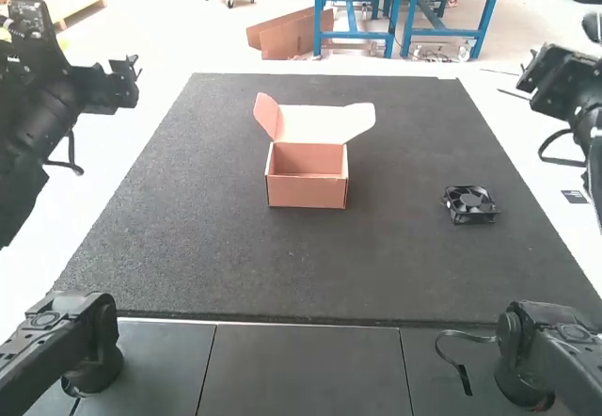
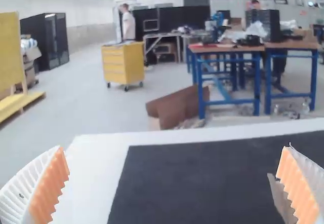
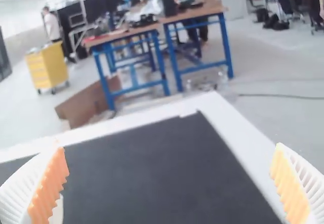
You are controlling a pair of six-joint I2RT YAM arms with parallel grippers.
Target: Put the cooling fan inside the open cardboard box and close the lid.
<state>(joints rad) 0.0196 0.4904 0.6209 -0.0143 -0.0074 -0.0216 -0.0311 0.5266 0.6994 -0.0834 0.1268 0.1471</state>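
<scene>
While both arms hang raised, the left arm (image 1: 66,96) at the upper left of the high view and the right arm (image 1: 564,82) at the upper right, no part of the task is yet done. Each wrist view shows its own jaws spread wide and holding nothing, the left's orange pads (image 2: 49,183) and the right's orange pads (image 3: 46,191) well apart over the black mat (image 1: 169,228). The cardboard box (image 1: 307,179) stands open at the centre of the frame, its lid (image 1: 324,120) thrown back behind it with a side flap (image 1: 266,115) standing up at its left end. The cooling fan (image 1: 469,203) lies on the mat right of centre, well apart from the box and on the right arm's side; it seems to lie flat, though it is too small there to be sure.

The step in hand, as I judge it, is fetching the fan, and the right arm is the natural one for it. It would do well to come straight down over the fan with jaws wide and close across two opposite sides of the square frame, not on the blades. A flat, thin thing offers little edge to pinch, so the fingertips should reach almost to the mat before closing. Once lifted, the fan must clear the box's right wall before being lowered inside.
</scene>
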